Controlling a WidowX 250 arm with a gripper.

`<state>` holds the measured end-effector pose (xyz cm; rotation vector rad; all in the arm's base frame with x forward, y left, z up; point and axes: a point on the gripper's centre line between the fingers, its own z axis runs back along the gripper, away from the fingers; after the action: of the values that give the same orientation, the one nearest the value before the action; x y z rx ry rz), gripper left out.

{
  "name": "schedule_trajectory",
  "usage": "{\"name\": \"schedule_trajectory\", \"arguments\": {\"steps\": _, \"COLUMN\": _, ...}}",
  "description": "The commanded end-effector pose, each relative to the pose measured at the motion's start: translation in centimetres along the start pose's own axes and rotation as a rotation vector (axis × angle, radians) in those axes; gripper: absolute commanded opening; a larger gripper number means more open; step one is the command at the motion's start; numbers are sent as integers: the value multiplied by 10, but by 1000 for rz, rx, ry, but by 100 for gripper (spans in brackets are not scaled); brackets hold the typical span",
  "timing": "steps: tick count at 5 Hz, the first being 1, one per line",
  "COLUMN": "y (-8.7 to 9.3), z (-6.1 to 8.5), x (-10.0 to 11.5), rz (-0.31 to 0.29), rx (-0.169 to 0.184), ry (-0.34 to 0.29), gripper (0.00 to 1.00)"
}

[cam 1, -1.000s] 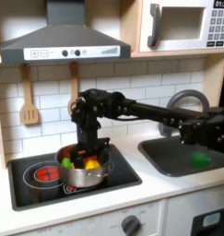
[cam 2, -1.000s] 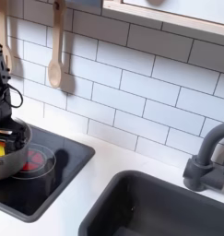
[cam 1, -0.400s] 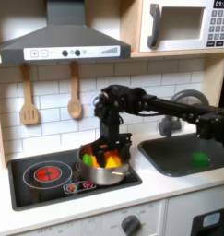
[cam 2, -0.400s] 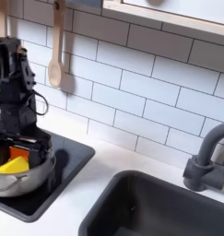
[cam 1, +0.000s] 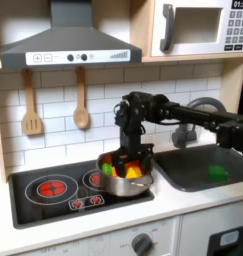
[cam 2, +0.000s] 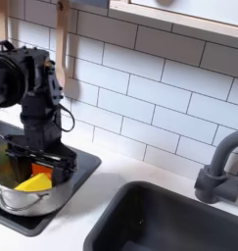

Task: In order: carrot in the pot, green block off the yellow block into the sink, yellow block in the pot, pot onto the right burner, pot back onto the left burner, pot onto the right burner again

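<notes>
The steel pot sits at the stove's right edge in the first exterior view. Inside it lie the yellow block and the orange carrot, with a bit of green beside them. My gripper reaches down into the pot at its far rim and is wide open. The green block rests in the sink, well apart from the arm.
The black stovetop has a red left burner that stands bare. Wooden utensils hang on the tiled wall behind. A grey faucet stands at the dark sink basin, on the second exterior view's right.
The gripper has dragged the pot further right across the stove in the first exterior view, with the yellow block and carrot riding inside. The green block has stayed in the sink.
</notes>
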<state>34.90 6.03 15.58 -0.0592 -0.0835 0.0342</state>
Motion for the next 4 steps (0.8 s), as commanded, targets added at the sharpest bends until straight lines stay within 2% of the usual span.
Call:
{"name": "schedule_trajectory", "arguments": {"steps": 1, "y": -8, "z": 0, "x": 3, "rz": 6, "rx": 12, "ry": -7, "gripper": 100}}
{"name": "schedule_trajectory", "arguments": {"steps": 2, "y": -5, "z": 5, "x": 4, "rz": 28, "rx": 34, "ry": -23, "gripper": 100}}
{"name": "schedule_trajectory", "arguments": {"steps": 4, "y": 1, "z": 12, "x": 3, "rz": 45, "rx": 47, "ry": -36, "gripper": 100}}
